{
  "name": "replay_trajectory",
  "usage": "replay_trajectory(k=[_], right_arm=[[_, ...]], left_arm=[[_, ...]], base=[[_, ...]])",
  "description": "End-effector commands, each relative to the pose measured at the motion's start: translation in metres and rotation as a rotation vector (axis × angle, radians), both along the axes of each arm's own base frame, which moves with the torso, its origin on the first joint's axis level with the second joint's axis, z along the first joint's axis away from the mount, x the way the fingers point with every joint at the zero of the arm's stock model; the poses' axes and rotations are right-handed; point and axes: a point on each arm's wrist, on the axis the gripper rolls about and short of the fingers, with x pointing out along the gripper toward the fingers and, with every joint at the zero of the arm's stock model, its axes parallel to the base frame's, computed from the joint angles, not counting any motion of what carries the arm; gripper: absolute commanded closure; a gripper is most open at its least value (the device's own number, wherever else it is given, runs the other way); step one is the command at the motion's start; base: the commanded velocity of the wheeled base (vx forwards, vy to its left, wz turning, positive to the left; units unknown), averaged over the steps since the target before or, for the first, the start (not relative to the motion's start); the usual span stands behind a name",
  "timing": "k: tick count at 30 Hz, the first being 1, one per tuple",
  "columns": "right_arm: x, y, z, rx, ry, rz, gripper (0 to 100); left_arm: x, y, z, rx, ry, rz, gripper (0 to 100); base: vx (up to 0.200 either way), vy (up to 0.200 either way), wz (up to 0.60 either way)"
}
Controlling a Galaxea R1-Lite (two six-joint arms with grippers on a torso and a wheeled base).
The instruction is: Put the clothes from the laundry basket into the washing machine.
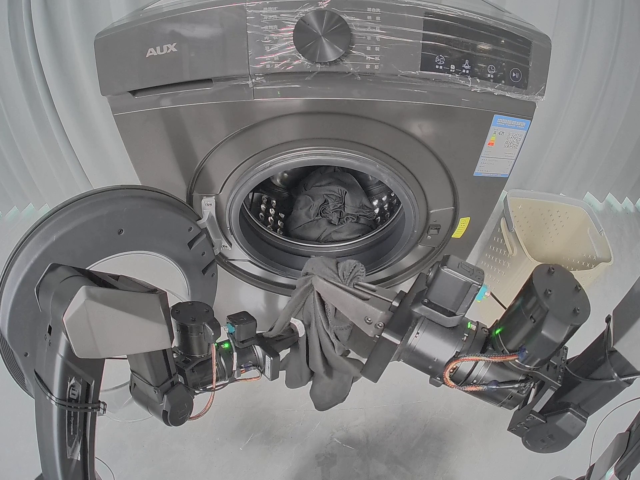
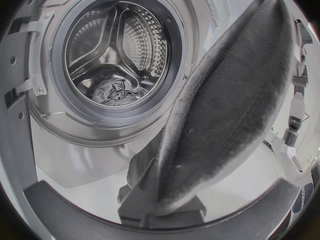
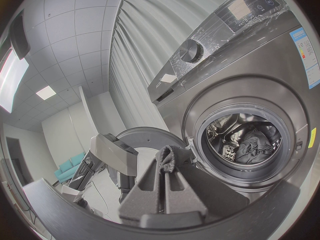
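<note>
Two grippers meet at one dark grey garment (image 1: 327,341) in the head view, just below the open mouth of the washing machine (image 1: 320,115). The right gripper (image 1: 353,287) is clenched on the garment's bunched top, close to the lower rim of the opening, and the cloth hangs down from it toward the floor. The left gripper (image 1: 288,338) touches the hanging cloth's edge from the robot's left, lower down. Other dark clothes (image 1: 330,205) lie piled inside the drum. The round door (image 1: 100,235) stands swung open on the left, and a cream laundry basket (image 1: 567,235) sits on the floor just beside the machine's right side.

From the left wrist view, the left gripper (image 2: 156,184) is closed on a fold of the garment (image 2: 226,100), which rises broad and fuzzy in front of the machine. Behind it the steel drum (image 2: 140,40) holds the crumpled clothes at its bottom.

From the right wrist view, the right gripper (image 3: 165,174) has its two fingers pressed together with a tuft of the garment (image 3: 170,154) pinched between them, the open drum beyond.
</note>
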Motion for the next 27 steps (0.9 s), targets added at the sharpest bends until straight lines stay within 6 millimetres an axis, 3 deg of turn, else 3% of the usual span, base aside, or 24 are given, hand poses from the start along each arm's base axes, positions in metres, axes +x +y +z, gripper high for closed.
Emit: replay_trajectory(k=[1,6,10,16,27], right_arm=[[0.0,-0.004,-0.002,-0.003,0.002,-0.008,100],[0.006,-0.014,-0.007,-0.03,0.006,-0.046,100],[0.013,-0.022,-0.006,-0.031,-0.003,-0.082,100],[0.021,-0.037,-0.012,-0.053,0.019,-0.141,100],[0.022,-0.061,-0.031,-0.106,0.108,-0.258,100]], left_arm=[[0.003,0.005,-0.001,0.0,0.0,0.017,100],[0.0,0.014,0.012,-0.004,-0.02,0.033,100],[-0.01,0.021,0.034,-0.018,-0.051,0.038,100],[-0.041,0.034,0.071,-0.037,-0.09,0.037,100],[-0.09,0.054,0.114,-0.077,-0.16,0.026,100]], base=[[0.0,0.0,0.0],[0.0,0.0,0.0],[0.0,0.0,0.0],[0.0,0.0,0.0],[0.0,0.0,0.0]])
